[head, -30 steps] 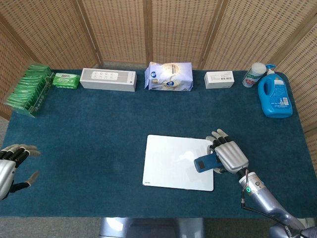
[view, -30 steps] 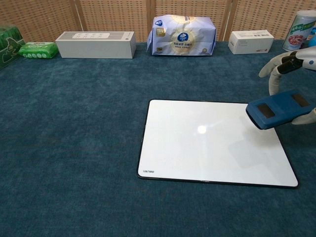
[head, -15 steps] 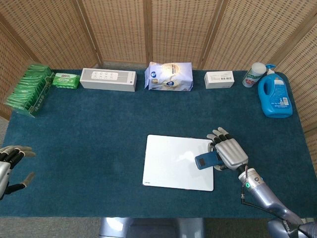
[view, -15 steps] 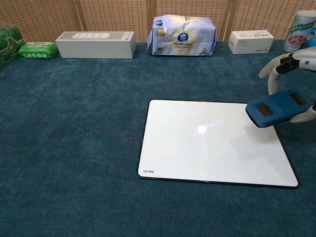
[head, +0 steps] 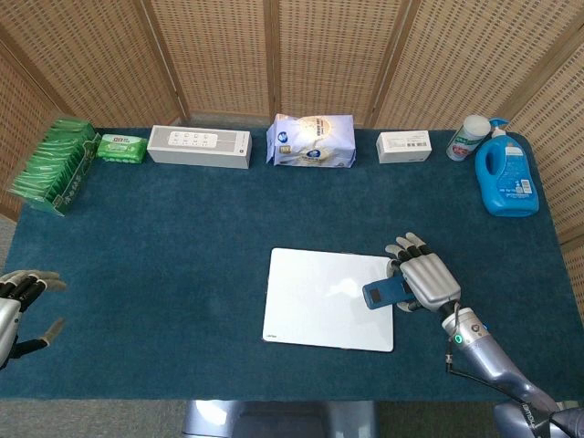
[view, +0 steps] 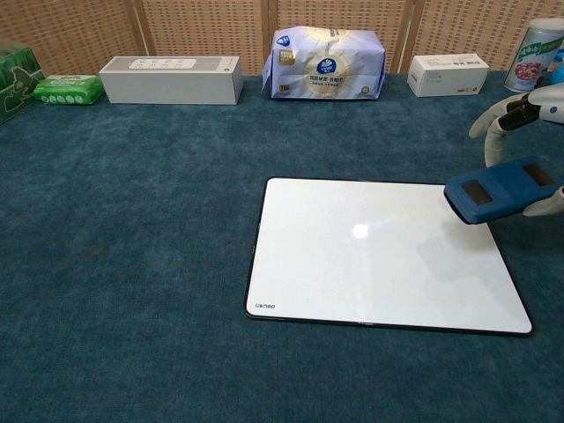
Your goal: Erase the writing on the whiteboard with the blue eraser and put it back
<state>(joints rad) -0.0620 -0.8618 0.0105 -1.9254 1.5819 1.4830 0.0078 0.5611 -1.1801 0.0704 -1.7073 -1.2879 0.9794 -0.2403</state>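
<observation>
The whiteboard (head: 324, 301) (view: 370, 256) lies flat on the blue cloth, and its surface shows no writing. My right hand (head: 427, 281) (view: 529, 132) holds the blue eraser (head: 384, 293) (view: 500, 189) lifted a little above the board's right edge, its shadow falling on the board. At the far left edge of the head view my left hand (head: 18, 306) hovers with fingers spread, holding nothing. The chest view does not show it.
Along the back stand a green packet rack (head: 55, 164), a green wipes pack (head: 120, 147), a white box (head: 199, 145), a tissue pack (head: 311, 140), a small white box (head: 404, 145), a canister (head: 467, 137) and a blue detergent bottle (head: 505, 173).
My right hand has carried the eraser slightly rightward, off toward the board's right edge. My left hand has drifted a little further left.
</observation>
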